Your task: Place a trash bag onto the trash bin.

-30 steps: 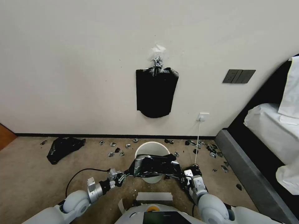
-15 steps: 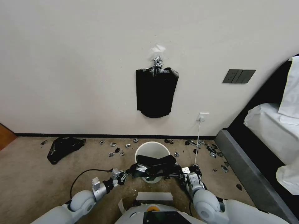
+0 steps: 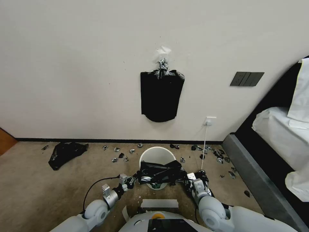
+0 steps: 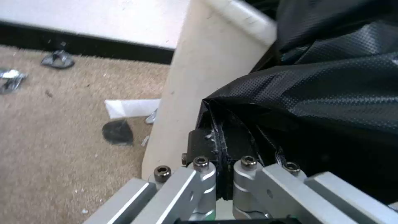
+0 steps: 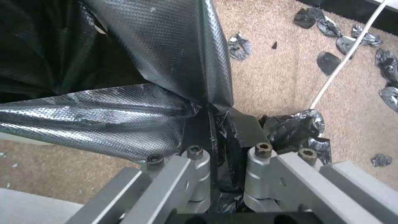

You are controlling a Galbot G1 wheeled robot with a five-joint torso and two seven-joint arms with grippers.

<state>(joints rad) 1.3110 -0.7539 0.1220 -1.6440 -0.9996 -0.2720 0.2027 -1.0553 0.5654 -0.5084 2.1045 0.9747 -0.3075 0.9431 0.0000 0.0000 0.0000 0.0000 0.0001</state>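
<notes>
I have the trash bag stretched between both arms across the near side of the trash bin, which stands on the carpet by the wall; the black film drapes over the near rim while the far rim shows bare, so by my reading the mouth is not yet seated all round. I hold it wide on purpose, judging that a taut opening slips over a round lip more readily than slack film. The left pincer sits low against the bin's cream side, its jaws pressed together on a pleated corner of the bag; the right pincer is likewise clamped on the opposite corner, from which the film fans away toward the bin; a white cable trails over the carpet beside it; foil scraps litter the floor near the skirting.
</notes>
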